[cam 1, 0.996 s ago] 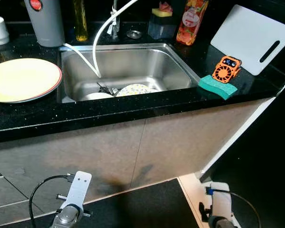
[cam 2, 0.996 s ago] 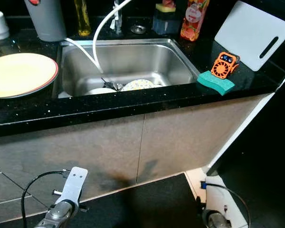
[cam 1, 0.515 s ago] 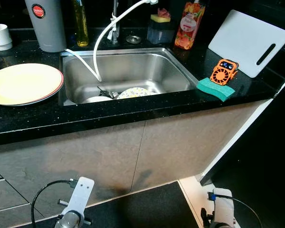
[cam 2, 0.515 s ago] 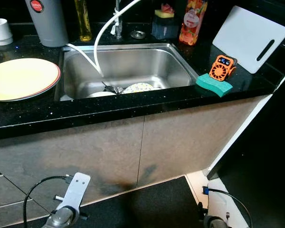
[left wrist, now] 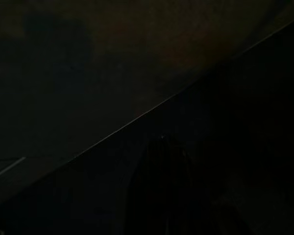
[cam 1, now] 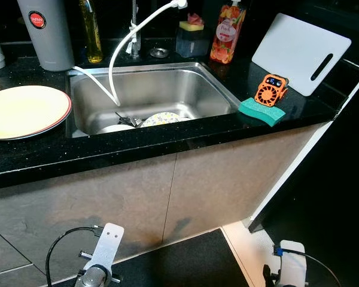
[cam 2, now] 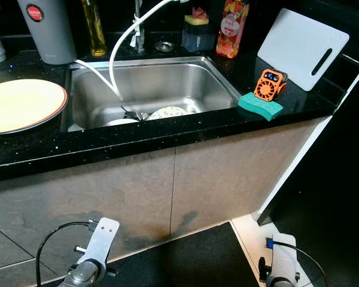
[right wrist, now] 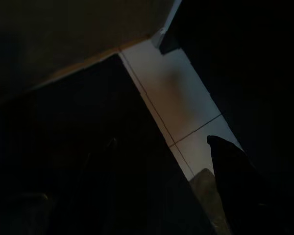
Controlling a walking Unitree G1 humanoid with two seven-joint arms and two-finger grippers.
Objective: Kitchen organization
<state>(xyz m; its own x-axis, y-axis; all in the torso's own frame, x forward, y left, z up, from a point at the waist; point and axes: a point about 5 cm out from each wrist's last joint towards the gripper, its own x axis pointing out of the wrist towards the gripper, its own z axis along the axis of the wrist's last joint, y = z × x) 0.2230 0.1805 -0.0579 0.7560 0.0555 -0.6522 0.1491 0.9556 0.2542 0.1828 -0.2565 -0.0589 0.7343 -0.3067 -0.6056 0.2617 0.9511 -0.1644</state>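
You faced the sink (cam 1: 212, 89) at upper centre, patterned plate (cam 1: 161, 118) inside, yellow plate (cam 1: 24, 110) at upper left. Both arms hung low; jaw states couldn't be told. Step closer squarely before reaching.

Near-black frame: a thin pale diagonal edge (left wrist: 152, 107) divides two dark surfaces (nothing else is legible).

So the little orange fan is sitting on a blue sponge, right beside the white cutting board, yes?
Not quite: the sponge under the little orange fan is green, not blue, as the left eye view shows. The fan does sit beside the white cutting board.
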